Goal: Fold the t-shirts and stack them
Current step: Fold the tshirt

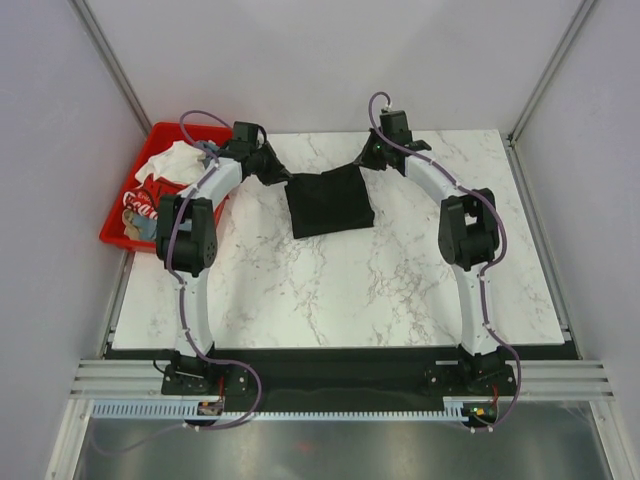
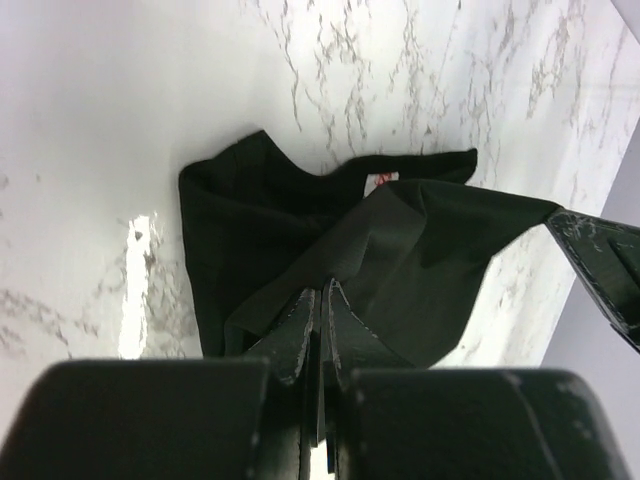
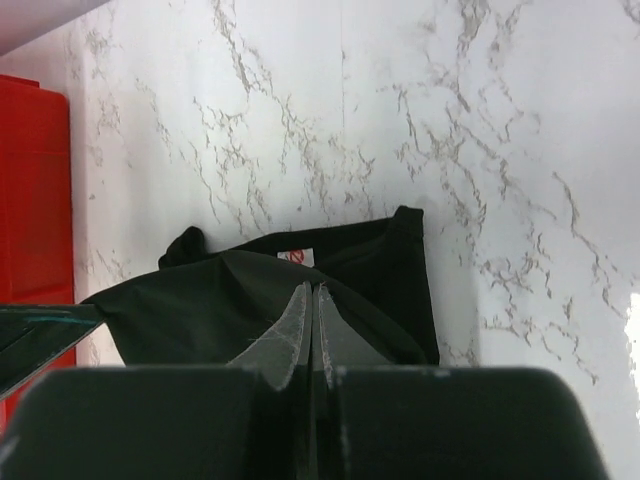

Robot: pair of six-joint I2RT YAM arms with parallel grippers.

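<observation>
A black t-shirt (image 1: 330,200) lies partly folded on the marble table, its far edge lifted and stretched between both grippers. My left gripper (image 1: 284,176) is shut on its far left corner; in the left wrist view the jaws (image 2: 322,290) pinch black cloth (image 2: 400,250) below the small neck label (image 2: 383,181). My right gripper (image 1: 366,160) is shut on the far right corner; in the right wrist view the jaws (image 3: 312,292) pinch the cloth (image 3: 200,300) near the label (image 3: 296,257). More t-shirts, white (image 1: 172,162) and red with Coca-Cola lettering (image 1: 142,206), sit in the bin.
A red plastic bin (image 1: 126,238) stands off the table's far left corner, under the left arm; its wall shows in the right wrist view (image 3: 35,190). Grey walls enclose the table (image 1: 380,290) on three sides.
</observation>
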